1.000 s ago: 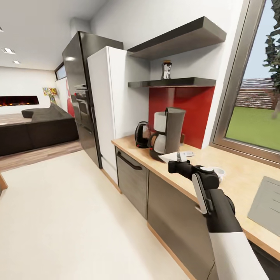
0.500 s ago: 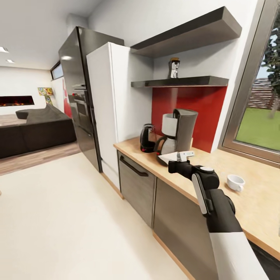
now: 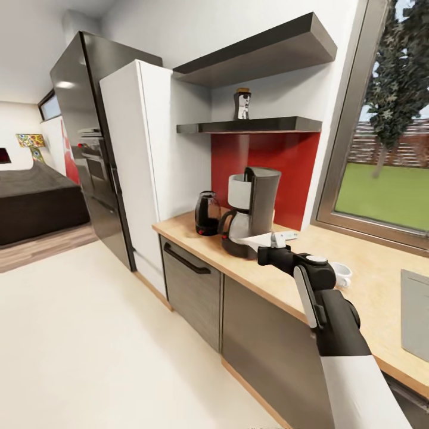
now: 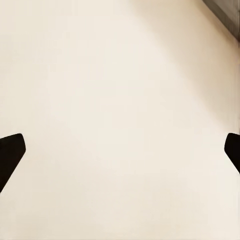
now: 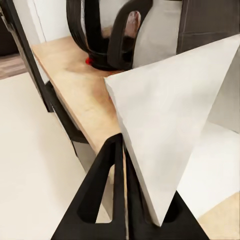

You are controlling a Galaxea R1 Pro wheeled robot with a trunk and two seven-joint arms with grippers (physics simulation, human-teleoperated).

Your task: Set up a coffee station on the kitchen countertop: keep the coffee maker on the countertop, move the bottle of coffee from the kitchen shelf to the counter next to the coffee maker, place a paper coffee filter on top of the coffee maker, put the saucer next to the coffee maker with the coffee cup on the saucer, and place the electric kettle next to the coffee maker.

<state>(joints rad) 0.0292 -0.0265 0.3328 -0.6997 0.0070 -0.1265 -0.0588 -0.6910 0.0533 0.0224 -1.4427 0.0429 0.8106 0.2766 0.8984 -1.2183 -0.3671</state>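
Since half a second ago the head camera has swung, so the whole kitchen sits further left in the picture; the right arm keeps its same place and the things on the counter have not moved.

Landmark: the tall grey and black coffee maker (image 3: 253,205) with a glass carafe, standing on the light wooden countertop (image 3: 369,286) in front of a red wall panel (image 3: 280,173).

The right gripper (image 3: 275,240), all black, is held out just in front of the coffee maker, its fingers pressed together on a flat white paper coffee filter (image 3: 257,241). In the right wrist view the black fingers (image 5: 112,190) meet on the edge of the filter (image 5: 170,125), which is a thin, pale, fan-shaped sheet with a sharp folded corner.

A black electric kettle (image 3: 207,213) on a black base stands just beside the coffee maker, on the side nearer the white tall cabinet (image 3: 140,161). A white coffee cup (image 3: 341,274) sits on the countertop on the other side, toward the window, partly hidden by the arm. A small dark-lidded coffee bottle (image 3: 242,105) stands on the dark lower wall shelf (image 3: 250,126) above the coffee maker.

The left gripper (image 4: 120,150) hangs over pale cream floor (image 4: 120,100), its two black fingertips (image 4: 10,155) wide apart.
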